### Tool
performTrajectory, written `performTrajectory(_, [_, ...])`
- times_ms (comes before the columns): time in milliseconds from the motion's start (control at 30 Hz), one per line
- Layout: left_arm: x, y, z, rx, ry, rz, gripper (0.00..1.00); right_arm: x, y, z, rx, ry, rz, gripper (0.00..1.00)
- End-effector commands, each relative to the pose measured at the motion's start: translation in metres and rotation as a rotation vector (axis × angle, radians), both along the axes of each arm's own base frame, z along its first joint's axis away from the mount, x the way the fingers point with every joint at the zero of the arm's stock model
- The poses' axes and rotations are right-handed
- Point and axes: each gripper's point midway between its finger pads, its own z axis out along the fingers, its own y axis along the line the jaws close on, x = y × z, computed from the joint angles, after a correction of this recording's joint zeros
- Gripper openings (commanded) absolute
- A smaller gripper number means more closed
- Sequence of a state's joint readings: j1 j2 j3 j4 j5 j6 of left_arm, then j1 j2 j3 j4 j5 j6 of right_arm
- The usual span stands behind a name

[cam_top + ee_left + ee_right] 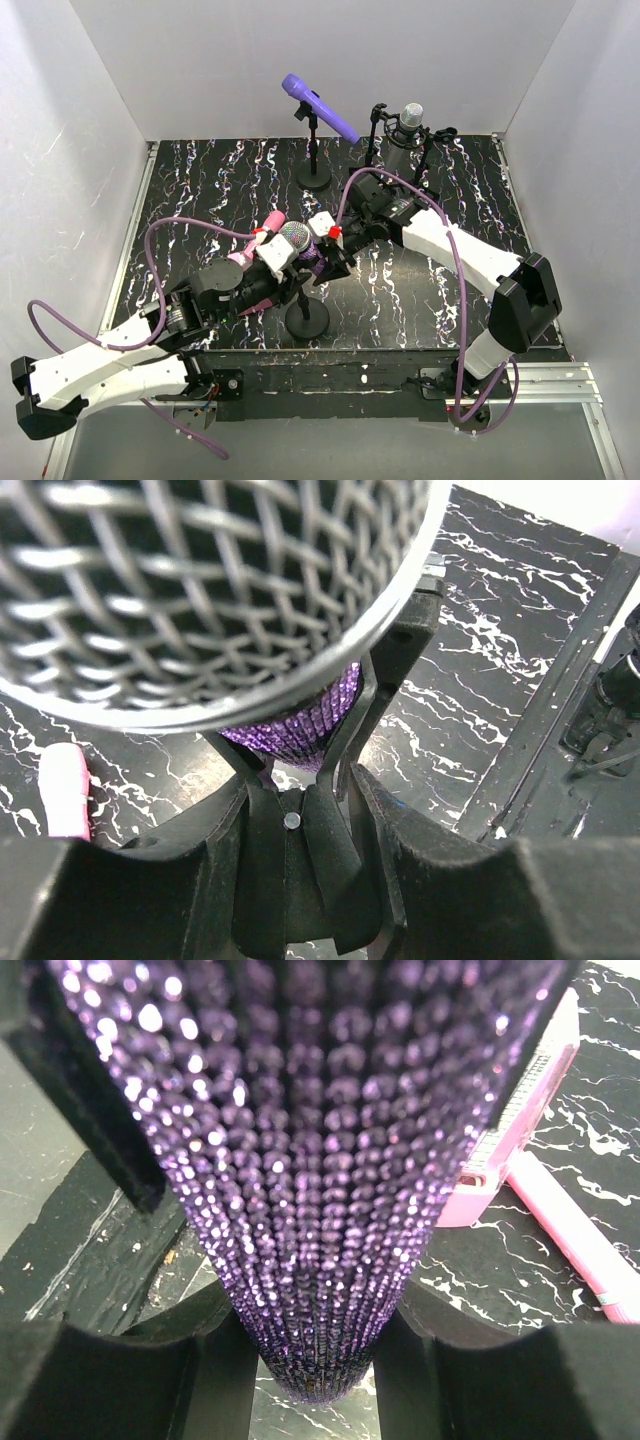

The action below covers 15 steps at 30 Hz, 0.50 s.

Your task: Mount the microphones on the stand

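Seating seems in hand: right gripper (335, 255) jaws clamp the glittery purple microphone (320, 1210). Left gripper (305, 810) jaws pinch the clip (385, 670) of the stand (307, 318), mid near edge of the tabletop (200, 180). Next, press it home, then release.

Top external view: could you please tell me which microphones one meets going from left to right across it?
Pink microphone → glittery purple microphone → silver-grey microphone. The plain purple microphone overlaps the glittery one sideways, so it is left out.
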<state>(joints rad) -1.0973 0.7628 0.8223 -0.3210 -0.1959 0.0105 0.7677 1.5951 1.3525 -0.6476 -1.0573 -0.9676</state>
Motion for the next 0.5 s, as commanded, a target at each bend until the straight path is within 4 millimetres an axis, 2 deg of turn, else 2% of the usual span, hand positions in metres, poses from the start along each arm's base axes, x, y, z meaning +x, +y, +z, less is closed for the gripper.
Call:
performTrajectory(0, [0.006, -0.007, 0.008, -0.055, -0.026, 0.009, 0.17, -0.035, 0.013, 0.01, 0.016, 0.009, 0.069, 0.01])
performTrajectory(133, [0.005, -0.01, 0.009, -0.089, -0.003, 0.008, 0.22, -0.035, 0.018, 0.006, 0.008, 0.048, 0.052, 0.01])
performTrajectory(267, [0.004, -0.006, 0.011, -0.116, 0.001, 0.021, 0.37, -0.037, 0.019, 0.008, 0.017, 0.104, 0.039, 0.02])
performTrajectory(367, [0.003, -0.001, 0.013, -0.136, 0.003, 0.035, 0.5, -0.034, 0.013, 0.012, 0.033, 0.131, 0.026, 0.25])
performTrajectory(467, [0.002, 0.004, 0.016, -0.153, 0.004, 0.048, 0.66, -0.026, 0.007, 0.02, 0.054, 0.141, -0.005, 0.4])
